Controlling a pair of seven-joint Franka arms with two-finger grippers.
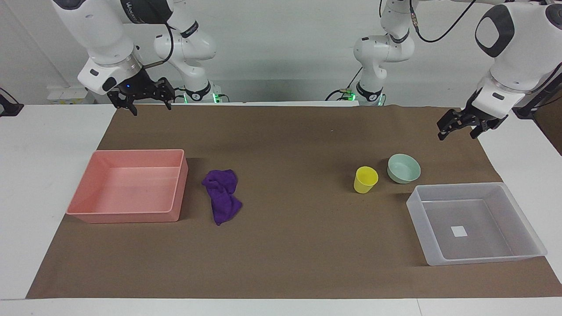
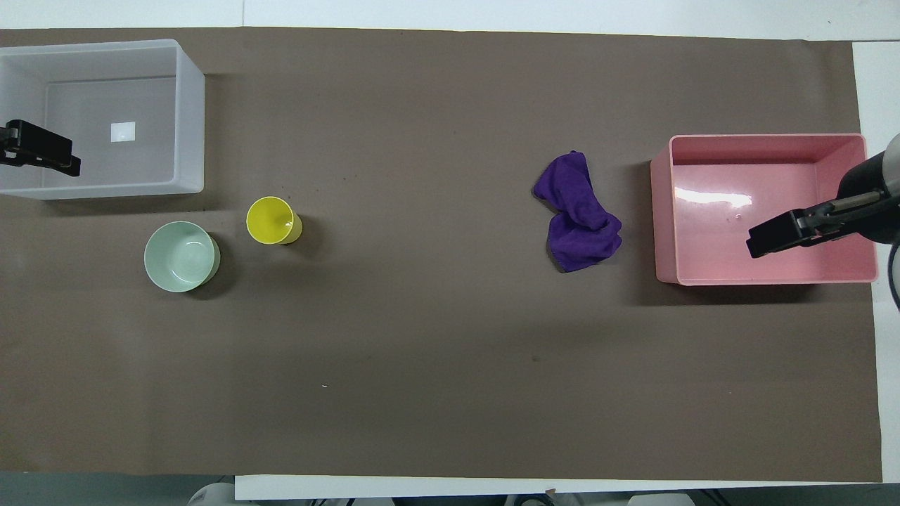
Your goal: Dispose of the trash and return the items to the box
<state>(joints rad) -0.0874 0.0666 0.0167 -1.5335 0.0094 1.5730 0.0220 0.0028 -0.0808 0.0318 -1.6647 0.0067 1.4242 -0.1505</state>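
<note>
Purple rag (image 1: 222, 196) crumpled beside the pink bin (image 1: 131, 186), yellow cup (image 1: 365, 179) and green bowl (image 1: 403, 168) beside the clear tray (image 1: 476, 224), nearer the robots, left gripper (image 1: 460, 127) and right gripper (image 1: 147, 103) both raised, spread, holding nothing

cup (image 1: 365, 179) beside bowl (image 1: 404, 168), rag (image 1: 222, 195) beside bin (image 1: 130, 186)

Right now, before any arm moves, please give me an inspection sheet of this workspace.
Surface: brown paper sheet over a white table.
Job's things: purple rag beside the pink bin; yellow cup upright beside the mint bowl; translucent tray holds only its white label.
Clutter: nothing seen.
Grippers: left gripper and right gripper both raised, open, holding nothing.
Cables: black cables along the arms, off the sheet.
Surroundings: white wall.
</note>
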